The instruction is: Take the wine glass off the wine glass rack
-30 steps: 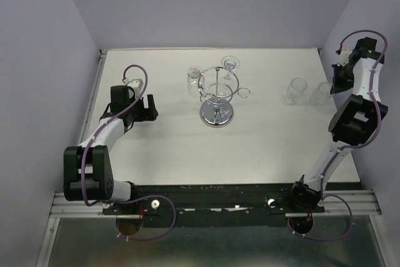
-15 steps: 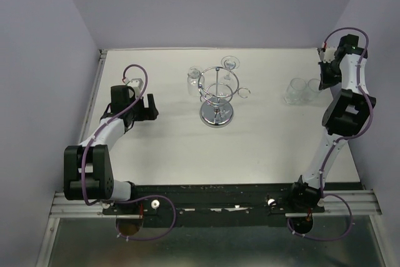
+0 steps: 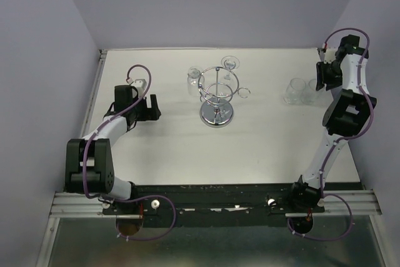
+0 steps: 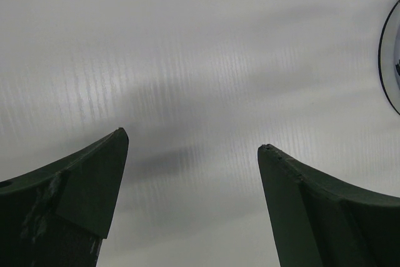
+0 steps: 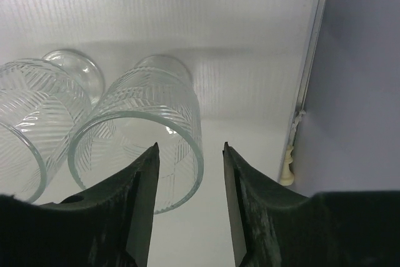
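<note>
Standing upright in the overhead view, the chrome wire wine glass rack (image 3: pixel 216 95) occupies the middle of the white table (image 3: pixel 156 148), nearer its far edge. Its central post runs vertically from a round, mirror-bright base, with a ring hoop and small loops around the top. A clear wine glass (image 3: pixel 194 79) hangs at the rack's left side, and the round foot of another shows at its far side. Two clear patterned glasses (image 3: pixel 295 90) sit together near the table's right edge. The left gripper (image 3: pixel 153 108) is toward the left edge, well apart from the rack. The right gripper (image 3: pixel 317 84) is just beside the pair.

Left wrist view: the left gripper's (image 4: pixel 194 141) dark green curved fingers (image 4: pixel 87 186) are spread wide, holding nothing, over ribbed matt table. The base's polished curve shows at the right border.

Right wrist view: the right gripper (image 5: pixel 190 145) has its jaws parted, clamping nothing. Both glasses carry a cut chevron pattern, mouths toward the camera. The nearer glass sits mostly beyond the left finger, clear of the right one. A lilac wall (image 5: pixel 362 92) borders the table's edge.
</note>
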